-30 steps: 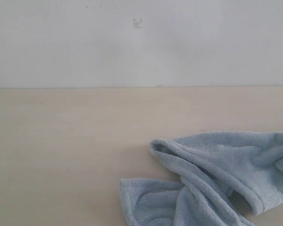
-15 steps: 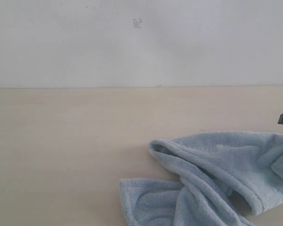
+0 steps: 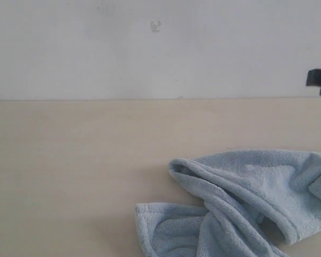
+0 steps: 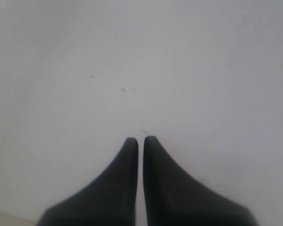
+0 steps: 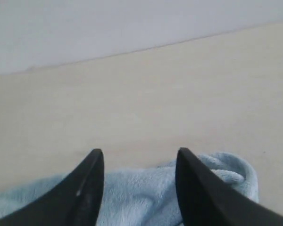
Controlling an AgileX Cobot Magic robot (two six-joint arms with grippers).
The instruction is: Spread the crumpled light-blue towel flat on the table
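The light-blue towel lies crumpled in twisted folds on the beige table, at the lower right of the exterior view, running off the frame's edges. A dark part of my right gripper shows at the right edge, raised above the towel. In the right wrist view the right gripper is open, with the towel below and between its fingers, not gripped. The left gripper is shut with nothing in it and faces only a pale wall; it is out of the exterior view.
A plain pale wall rises behind the table's far edge, with a small mark on it. Bare table surface spreads to the left of and behind the towel.
The right gripper has risen along the right edge of the exterior view, from beside the towel to well above it. The towel's right end has settled slightly.
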